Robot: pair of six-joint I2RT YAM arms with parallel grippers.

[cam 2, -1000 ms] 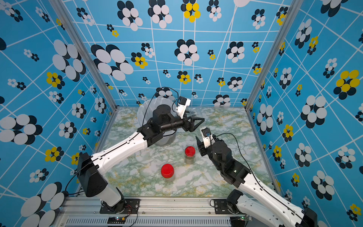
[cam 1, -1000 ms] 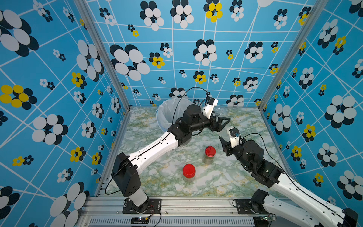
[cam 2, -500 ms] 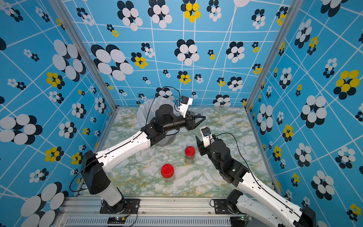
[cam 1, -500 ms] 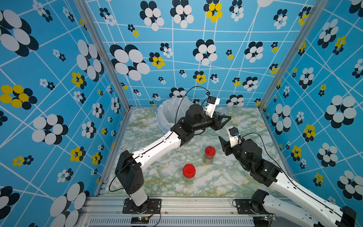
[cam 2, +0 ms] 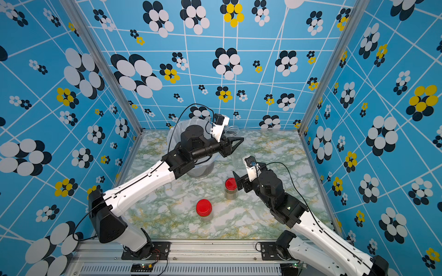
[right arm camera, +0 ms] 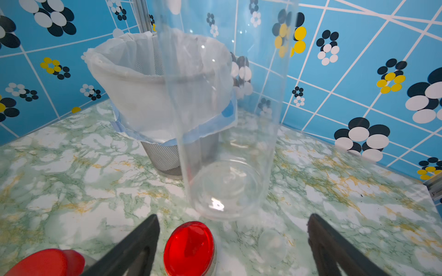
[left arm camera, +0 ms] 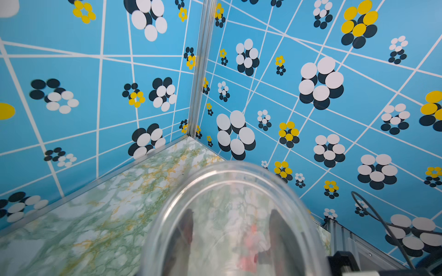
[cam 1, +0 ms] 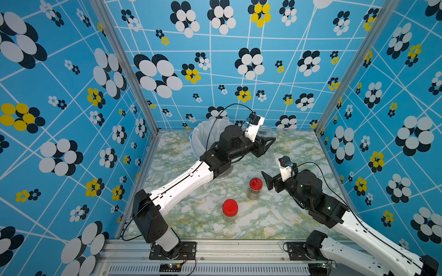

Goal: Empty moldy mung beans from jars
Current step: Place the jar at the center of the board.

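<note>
A tall clear jar (cam 1: 267, 153) (cam 2: 238, 155) (right arm camera: 227, 119) is held upright in the air by the bin, lidless, and looks empty. My left gripper (cam 1: 271, 142) (cam 2: 240, 141) (left arm camera: 230, 234) is shut on its upper wall. In the left wrist view, the dark fingers (left arm camera: 186, 229) show through the clear wall. Two short jars with red lids (cam 1: 256, 184) (cam 1: 230, 207) (cam 2: 230, 184) (cam 2: 203, 207) stand mid-table with olive mung beans (cam 1: 253, 195) inside. My right gripper (cam 1: 270, 173) (cam 2: 241, 170) (right arm camera: 230, 239) is open just in front of the tall jar, beside the nearer red lid (right arm camera: 189, 248). It holds nothing.
A mesh bin lined with a white bag (cam 1: 201, 133) (cam 2: 177, 129) (right arm camera: 143, 78) stands at the back, left of the tall jar. A small clear round piece (right arm camera: 272, 243) lies on the marble table (cam 1: 299, 215) between my right fingers. Blue patterned walls close three sides.
My left jaws have closed on the tall jar. My right jaws, half open before, now stand wide open. Both red-lidded jars have stayed in place.
</note>
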